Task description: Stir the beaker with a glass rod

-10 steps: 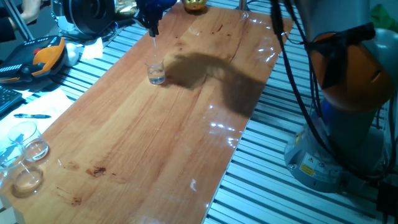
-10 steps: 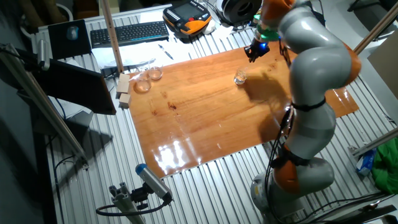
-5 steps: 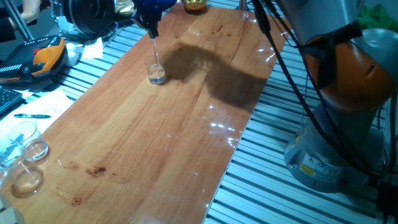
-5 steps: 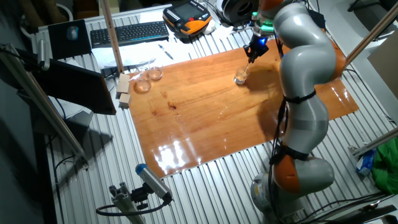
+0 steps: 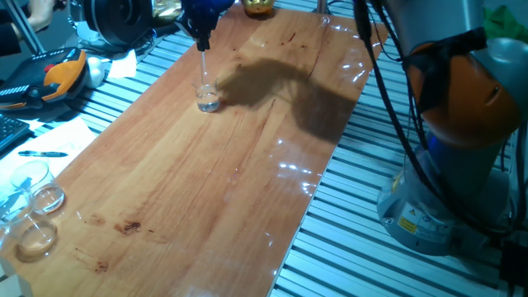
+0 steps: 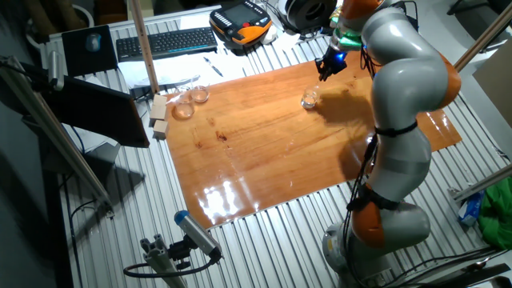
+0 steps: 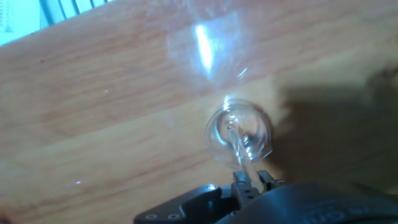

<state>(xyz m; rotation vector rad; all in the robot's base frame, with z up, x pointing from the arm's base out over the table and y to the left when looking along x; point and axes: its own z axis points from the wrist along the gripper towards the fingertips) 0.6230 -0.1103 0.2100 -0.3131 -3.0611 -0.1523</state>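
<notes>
The small clear beaker (image 5: 207,96) stands upright on the wooden tabletop (image 5: 214,181), toward its far end; it also shows in the other fixed view (image 6: 310,99) and from above in the hand view (image 7: 239,133). My gripper (image 5: 200,37) hangs above the beaker and is shut on the glass rod (image 5: 204,64). The rod points down and its lower end is inside the beaker, as the hand view (image 7: 239,147) shows. The gripper in the other fixed view (image 6: 326,70) sits just up and right of the beaker. In the hand view the gripper (image 7: 249,181) fingertips pinch the rod's upper part.
Several larger clear glass dishes (image 5: 29,206) stand at the near left corner of the board, also seen in the other fixed view (image 6: 190,102). A keyboard (image 6: 164,42), an orange-black pendant (image 6: 242,22) and papers lie beyond the board. The robot base (image 5: 450,165) stands at the right.
The arm's elbow has swung back and forth while the gripper stays over the beaker. The rod's lower end is still inside the beaker. The beaker stays in place.
</notes>
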